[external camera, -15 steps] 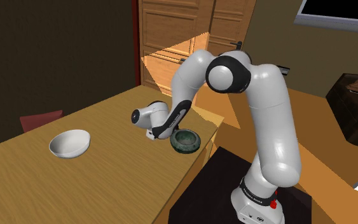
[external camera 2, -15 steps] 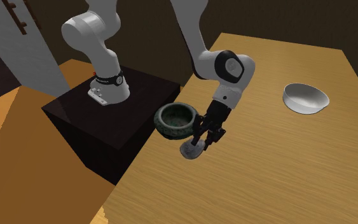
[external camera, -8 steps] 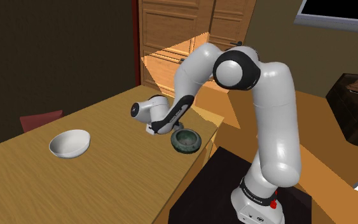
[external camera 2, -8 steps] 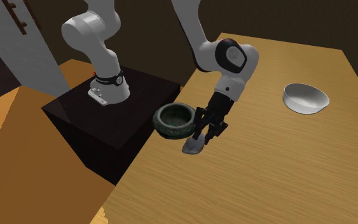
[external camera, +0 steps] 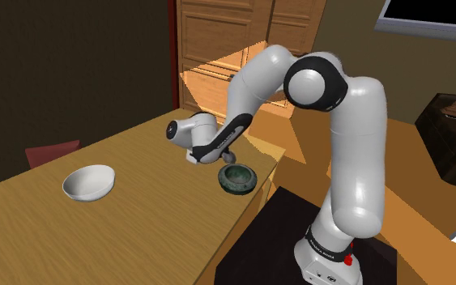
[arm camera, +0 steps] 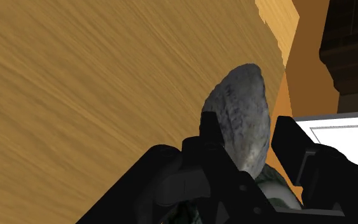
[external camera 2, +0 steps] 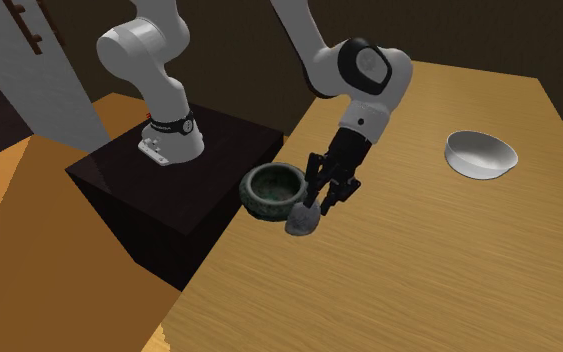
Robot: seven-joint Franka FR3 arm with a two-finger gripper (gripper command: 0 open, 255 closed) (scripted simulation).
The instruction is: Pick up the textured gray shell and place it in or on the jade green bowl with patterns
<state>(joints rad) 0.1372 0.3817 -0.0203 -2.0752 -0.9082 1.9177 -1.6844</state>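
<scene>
jaws: clamped across grey shell (arm camera: 241, 121) flanks | handling: likely rigid, light, rough, brittle; tip juts beyond jaws | green bowl (external camera 2: 251, 188): just beside jaws

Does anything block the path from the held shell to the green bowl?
Nothing visible does. The gripper clasps the grey shell right beside the green bowl's rim; the white bowl sits far across the table.

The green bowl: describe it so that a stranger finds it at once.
On the wooden table, at the edge nearest the robot's black stand, sits a round, dark green patterned bowl. The other bowl is plain white, farther away.
</scene>
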